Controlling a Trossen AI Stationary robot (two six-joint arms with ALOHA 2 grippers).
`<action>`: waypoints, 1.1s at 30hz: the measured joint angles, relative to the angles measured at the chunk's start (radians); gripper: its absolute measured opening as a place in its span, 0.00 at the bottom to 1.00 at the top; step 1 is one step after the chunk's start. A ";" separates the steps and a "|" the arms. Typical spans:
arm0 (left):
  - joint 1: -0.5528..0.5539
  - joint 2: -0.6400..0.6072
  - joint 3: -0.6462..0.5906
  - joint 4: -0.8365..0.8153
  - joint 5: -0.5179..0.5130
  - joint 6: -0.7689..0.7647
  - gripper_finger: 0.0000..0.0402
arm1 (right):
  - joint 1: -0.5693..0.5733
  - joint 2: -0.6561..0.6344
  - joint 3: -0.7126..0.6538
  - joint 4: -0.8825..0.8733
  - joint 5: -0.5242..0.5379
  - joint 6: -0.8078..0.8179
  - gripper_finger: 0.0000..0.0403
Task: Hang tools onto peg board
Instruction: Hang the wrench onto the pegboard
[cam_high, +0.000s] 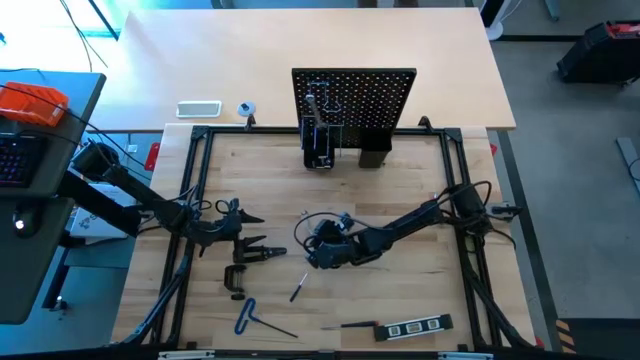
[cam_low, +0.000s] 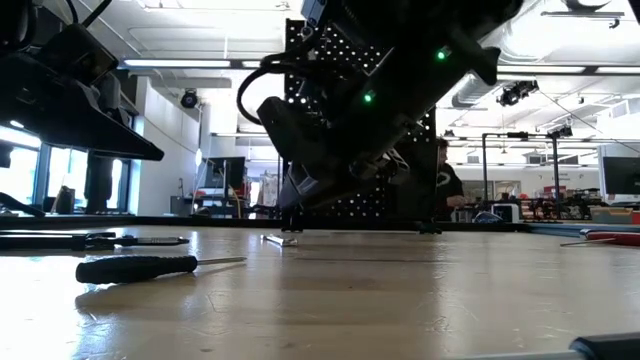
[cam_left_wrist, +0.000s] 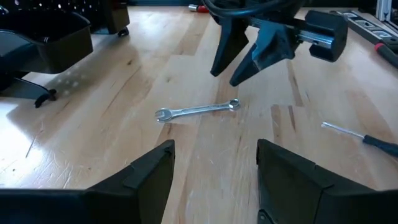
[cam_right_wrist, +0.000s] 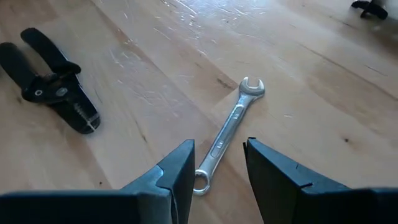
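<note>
Fingers of the right gripper (cam_right_wrist: 217, 180) are held apart over a silver wrench (cam_right_wrist: 227, 134) lying flat mid-table; the left gripper (cam_left_wrist: 214, 168) is parted too, empty. On the peg board (cam_high: 355, 100) something already seems hung; pliers (cam_high: 262, 252), C-clamp (cam_high: 236, 281), hex key (cam_high: 252, 319), level (cam_high: 420, 326) and screwdriver (cam_high: 298, 288) are left on the table
</note>
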 joint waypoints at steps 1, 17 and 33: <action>0.000 0.000 0.000 0.000 0.000 0.000 0.54 | 0.000 0.001 0.000 0.004 0.000 -0.008 0.35; 0.000 0.001 0.000 0.029 0.015 -0.041 0.54 | 0.033 0.100 0.000 0.092 -0.015 -0.028 0.35; 0.000 0.001 0.000 0.029 0.023 -0.134 0.54 | 0.080 0.100 0.001 0.052 0.037 -0.053 0.35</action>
